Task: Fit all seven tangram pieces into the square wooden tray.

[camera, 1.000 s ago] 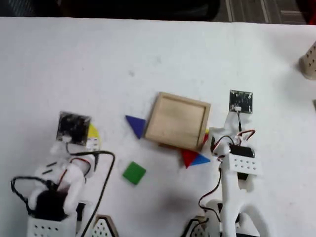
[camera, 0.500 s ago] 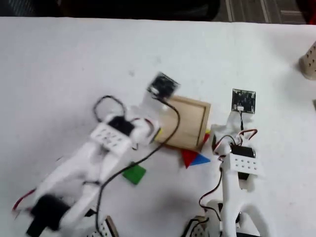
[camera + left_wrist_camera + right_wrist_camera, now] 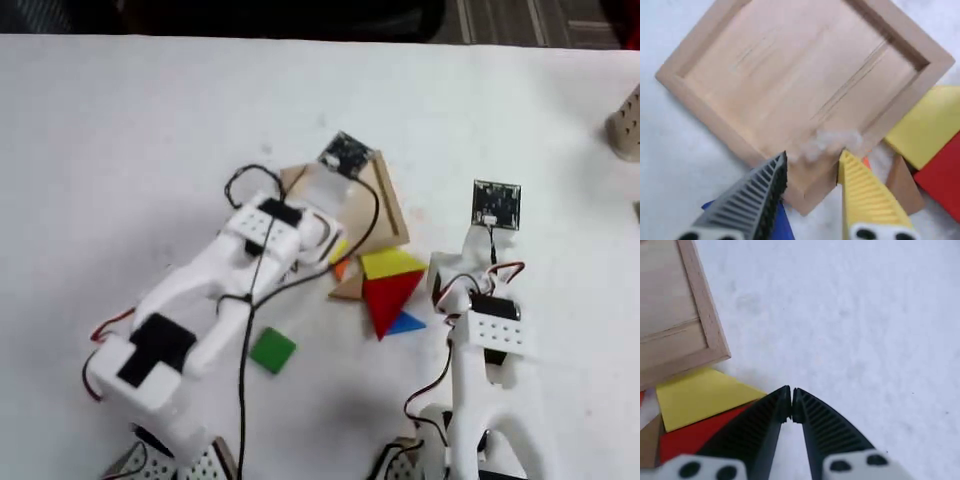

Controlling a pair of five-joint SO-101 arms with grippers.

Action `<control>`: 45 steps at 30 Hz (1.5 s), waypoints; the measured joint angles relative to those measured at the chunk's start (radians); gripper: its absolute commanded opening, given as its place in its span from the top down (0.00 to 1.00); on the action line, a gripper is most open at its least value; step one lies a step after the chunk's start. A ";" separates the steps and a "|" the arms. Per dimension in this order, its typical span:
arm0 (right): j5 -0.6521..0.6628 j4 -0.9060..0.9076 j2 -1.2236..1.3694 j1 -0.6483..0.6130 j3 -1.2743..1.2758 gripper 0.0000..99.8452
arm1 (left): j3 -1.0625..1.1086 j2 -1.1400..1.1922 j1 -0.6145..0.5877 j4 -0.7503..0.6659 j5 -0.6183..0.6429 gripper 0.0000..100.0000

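Tray [image 3: 790, 90] corner inside left claw [image 3: 813, 155]

- High view: fixed overhead, far off, facing down on the white table [image 3: 150, 120], with both arm bases at its near edge.
- Left wrist view: very near, facing down onto the wooden tray [image 3: 790, 85] past the left gripper [image 3: 812, 159].
- Right wrist view: low and near, facing down onto the table past the right gripper [image 3: 791, 397].
- Shared by all three: the tray's corner, the yellow piece [image 3: 702, 395] and the red piece [image 3: 388, 295].

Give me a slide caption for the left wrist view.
Left gripper, jaws open astride a corner of the square wooden tray, yellow piece and red piece lying just outside it.
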 measured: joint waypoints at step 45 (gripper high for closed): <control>0.009 0.000 0.000 -0.015 0.002 0.98 | -0.641 0.453 -0.169 0.322 0.035 0.98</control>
